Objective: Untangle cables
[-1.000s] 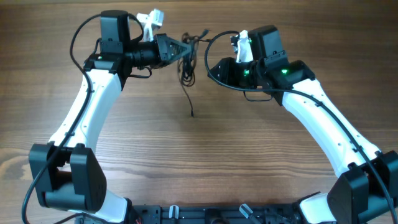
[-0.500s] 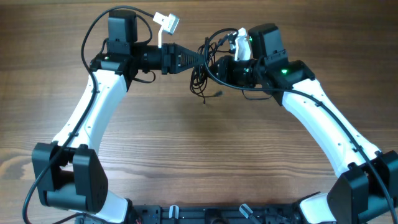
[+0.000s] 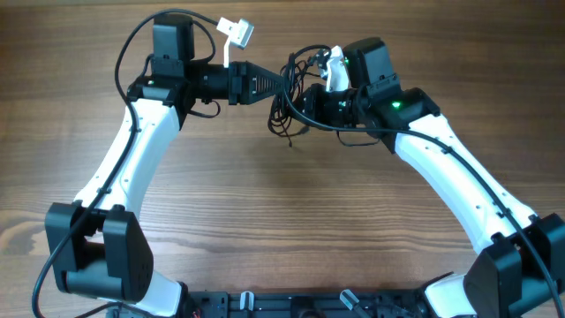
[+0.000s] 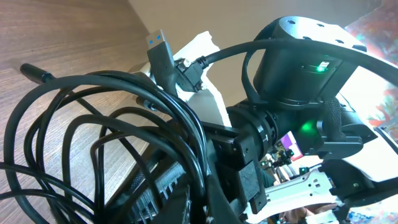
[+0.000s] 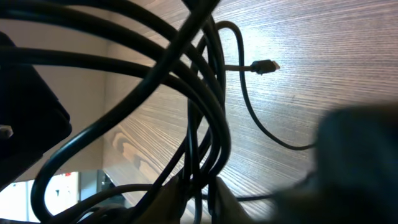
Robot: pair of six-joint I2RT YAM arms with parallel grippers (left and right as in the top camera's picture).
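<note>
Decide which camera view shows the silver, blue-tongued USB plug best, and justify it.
Left wrist view: the USB plug stands close and sharp above the looped cables, blue insert plain. Overhead, the cables are too small to pick it out. The right wrist view shows only loops and a different, smaller plug end.

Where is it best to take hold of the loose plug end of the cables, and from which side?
Grip the thin cord just behind the plug, on the short straight stretch before it curves away. That end stands apart from the tangled cables, with bare table around it. Coming from the robot's near side is probably best, since the tangle crowds the far side.
</note>
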